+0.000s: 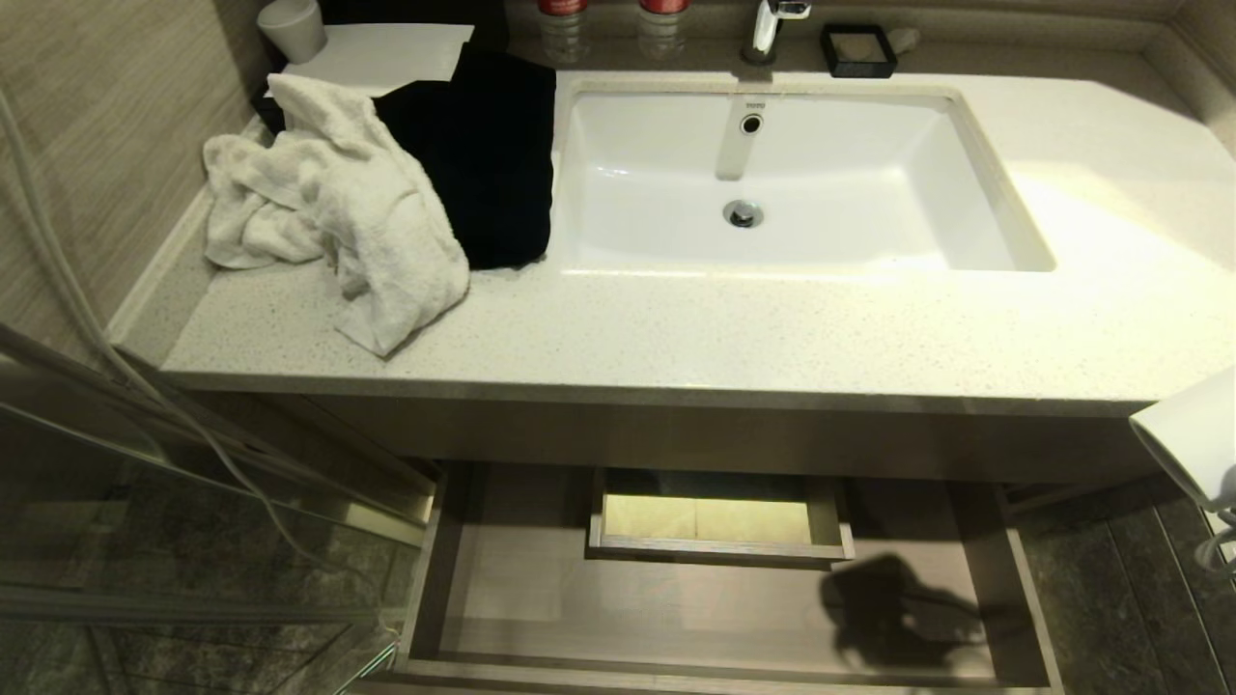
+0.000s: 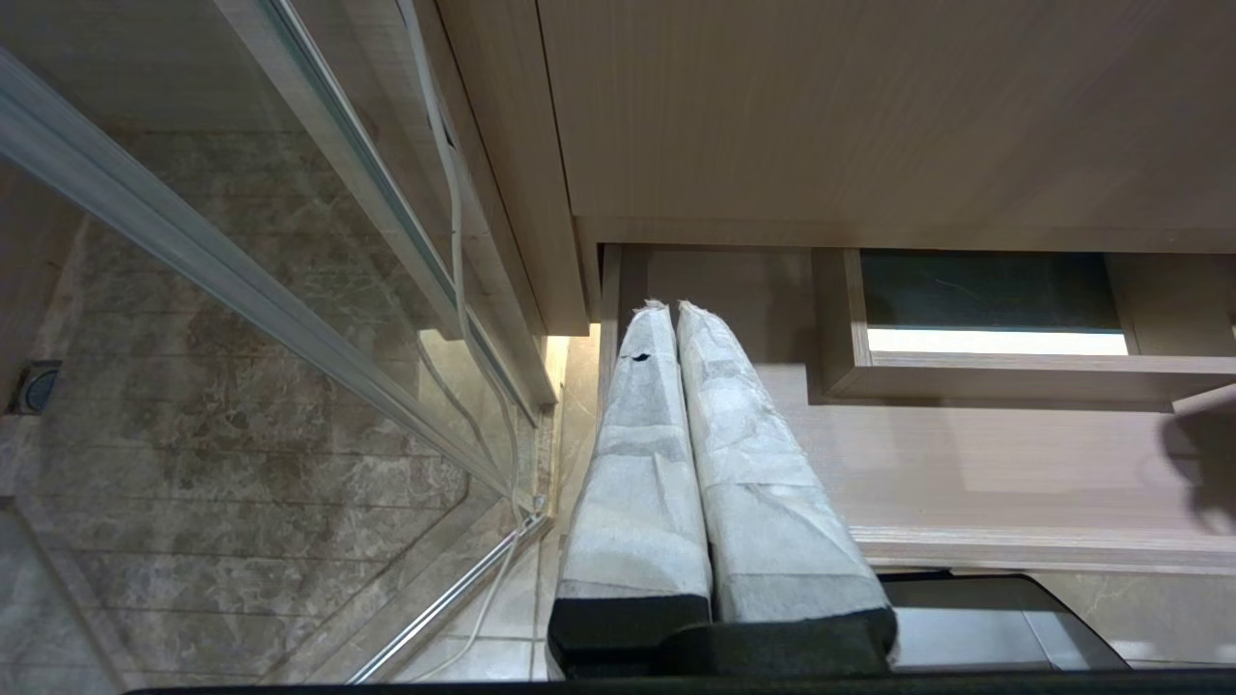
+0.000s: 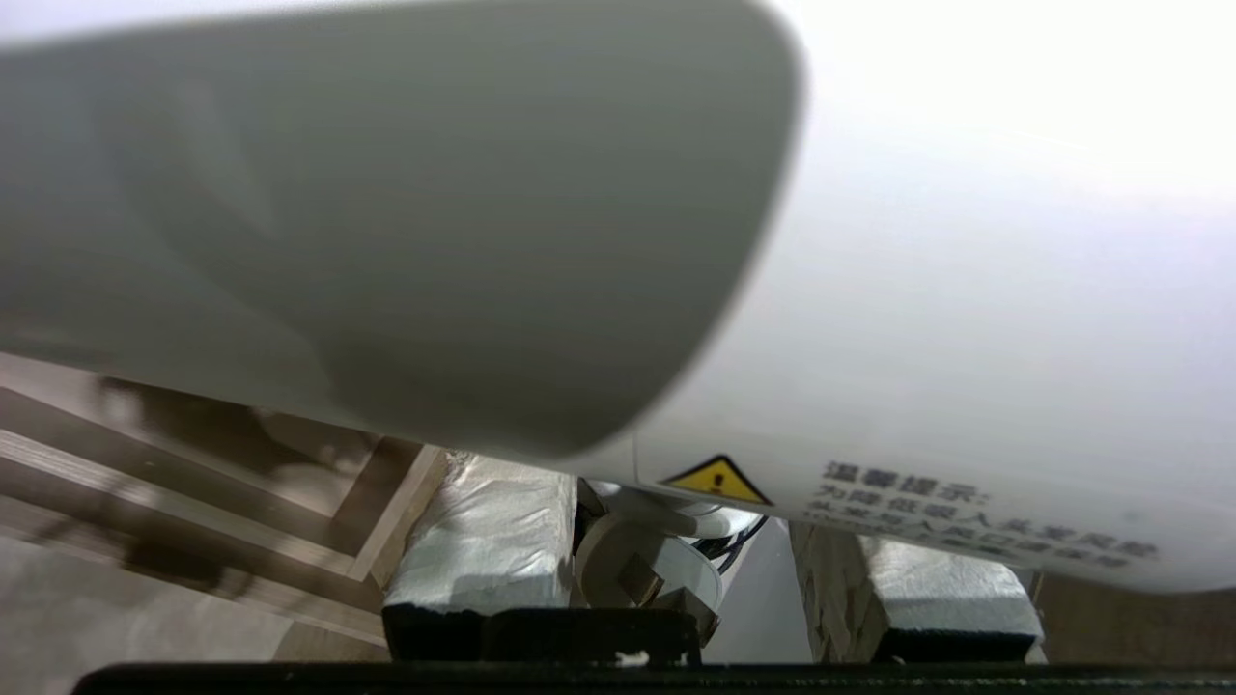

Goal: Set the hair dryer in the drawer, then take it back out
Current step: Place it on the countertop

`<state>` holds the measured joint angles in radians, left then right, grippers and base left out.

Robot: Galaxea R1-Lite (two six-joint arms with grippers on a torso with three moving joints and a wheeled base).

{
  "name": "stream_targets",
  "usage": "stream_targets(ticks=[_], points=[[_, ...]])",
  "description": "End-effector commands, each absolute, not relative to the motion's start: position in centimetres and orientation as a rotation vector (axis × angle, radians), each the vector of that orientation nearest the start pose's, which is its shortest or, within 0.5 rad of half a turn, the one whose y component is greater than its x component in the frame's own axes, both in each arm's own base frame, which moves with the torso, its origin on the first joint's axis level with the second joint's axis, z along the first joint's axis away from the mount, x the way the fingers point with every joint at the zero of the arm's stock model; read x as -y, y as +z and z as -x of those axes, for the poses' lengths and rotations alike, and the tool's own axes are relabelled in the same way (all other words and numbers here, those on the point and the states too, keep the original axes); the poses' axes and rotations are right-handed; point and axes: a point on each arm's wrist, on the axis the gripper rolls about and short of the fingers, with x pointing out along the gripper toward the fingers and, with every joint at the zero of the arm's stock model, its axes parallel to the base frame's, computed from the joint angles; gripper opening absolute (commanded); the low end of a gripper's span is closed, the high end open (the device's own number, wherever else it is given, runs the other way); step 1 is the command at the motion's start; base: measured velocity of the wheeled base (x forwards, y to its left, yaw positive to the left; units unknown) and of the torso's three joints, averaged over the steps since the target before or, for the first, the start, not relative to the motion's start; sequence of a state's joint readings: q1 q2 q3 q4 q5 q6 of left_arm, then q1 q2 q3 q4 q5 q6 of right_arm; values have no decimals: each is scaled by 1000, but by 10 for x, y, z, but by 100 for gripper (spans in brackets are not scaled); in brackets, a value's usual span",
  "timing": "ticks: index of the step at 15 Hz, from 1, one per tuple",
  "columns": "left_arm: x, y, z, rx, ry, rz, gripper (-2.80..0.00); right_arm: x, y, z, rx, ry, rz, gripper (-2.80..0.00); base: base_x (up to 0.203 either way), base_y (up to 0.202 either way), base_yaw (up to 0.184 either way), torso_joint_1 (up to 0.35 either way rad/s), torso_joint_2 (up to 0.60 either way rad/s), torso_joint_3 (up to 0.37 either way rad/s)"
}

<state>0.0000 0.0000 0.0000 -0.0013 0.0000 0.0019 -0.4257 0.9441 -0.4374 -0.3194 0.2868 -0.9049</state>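
I have the hair dryer [image 3: 966,290] up in the right claw [image 3: 676,569], out past the right end of the counter [image 1: 734,338] and off the right side of the open drawer [image 1: 502,589]. In the head view only a white end of it [image 1: 1193,439] shows, tilted with its lower end towards the right; the frame's edge cuts off the rest, so I can't read which way the barrel points there. In the right wrist view the body fills the frame, its long axis running across the claw, and a yellow warning label [image 3: 716,480] shows on its underside. The two wrapped fingers [image 3: 492,541] stand apart on either side of the dryer's handle, pinching it.

The left claw [image 2: 676,309] has its fingers pressed together, hanging by the drawer's left front corner near the glass shower door [image 2: 241,290].

The drawer floor lies bare around a boxed cut-out [image 1: 719,521], with a dark shadow at its right. A white towel [image 1: 338,212] and a black cloth [image 1: 483,154] lie left of the sink [image 1: 985,174].
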Motion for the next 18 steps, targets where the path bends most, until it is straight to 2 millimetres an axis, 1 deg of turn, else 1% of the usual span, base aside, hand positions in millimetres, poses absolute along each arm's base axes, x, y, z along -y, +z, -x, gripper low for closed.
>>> stream_targets(ticks=[1,2,4,5,7,9,11,13,15,18], points=[[0,76,23,2,0,-2,-280,40,210,-104,-205,-58,850,-280,0,0,0,0,0,0],[0,76,23,3,0,-2,-280,40,212,-104,-200,-61,853,-280,0,0,0,0,0,0],[0,76,23,3,0,-2,-280,40,232,-103,-134,-99,888,-280,0,0,0,171,-31,152],[0,76,23,3,0,-2,-280,39,239,-100,-109,-113,904,-280,0,0,0,257,-46,203],[0,76,23,3,0,-2,-280,37,246,-97,-86,-128,938,-280,0,0,0,298,-60,215],[0,76,23,2,0,-2,-280,37,246,-96,-81,-129,944,-280,0,0,0,243,-57,167],[0,76,23,3,0,-2,-280,35,250,-91,-55,-140,962,-280,0,0,0,81,-20,51],[0,76,23,3,0,-2,-280,35,255,-93,-47,-147,971,-280,0,0,0,212,-86,143],[0,76,23,3,0,-2,-280,37,254,-97,-62,-139,978,-280,0,0,0,215,-76,118],[0,76,23,3,0,-2,-280,48,243,-114,-159,-106,937,-280,0,0,0,55,-22,36]])
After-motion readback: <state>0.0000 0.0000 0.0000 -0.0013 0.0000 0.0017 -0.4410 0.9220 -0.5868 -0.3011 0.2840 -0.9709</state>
